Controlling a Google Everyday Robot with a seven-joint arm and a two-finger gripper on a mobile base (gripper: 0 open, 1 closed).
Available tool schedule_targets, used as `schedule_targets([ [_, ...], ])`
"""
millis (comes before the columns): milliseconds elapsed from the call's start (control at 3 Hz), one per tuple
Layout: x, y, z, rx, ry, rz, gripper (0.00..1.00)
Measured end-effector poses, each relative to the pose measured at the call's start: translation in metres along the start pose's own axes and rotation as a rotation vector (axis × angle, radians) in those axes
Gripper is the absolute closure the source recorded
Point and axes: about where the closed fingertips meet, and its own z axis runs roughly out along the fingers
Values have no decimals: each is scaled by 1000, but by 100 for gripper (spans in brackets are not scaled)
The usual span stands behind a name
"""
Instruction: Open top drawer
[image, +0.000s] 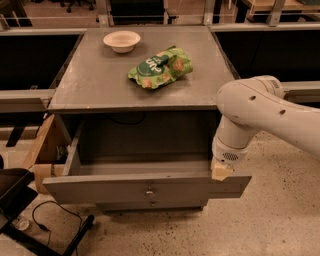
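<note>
The top drawer (100, 189) is a wide grey front panel with a small round metal knob (149, 191) at its centre. It stands pulled well out of the grey cabinet (95, 90), and its deep grey box (140, 145) looks empty. My gripper (222, 173) hangs from the white arm (260, 112) at the right end of the drawer front, resting at the panel's top edge. Its tan tip touches or sits just behind the panel. A shorter grey drawer front (152, 204) shows just below.
A white bowl (122, 40) and a green snack bag (160, 67) lie on the cabinet top. A wooden panel (42, 147) leans at the cabinet's left side. A black object (15, 192) and a cable (50, 220) lie on the speckled floor at the lower left.
</note>
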Motion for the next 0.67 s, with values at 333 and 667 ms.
schedule_targets([
  [333,0,0,0,0,0,0,37],
  [667,0,0,0,0,0,0,14],
])
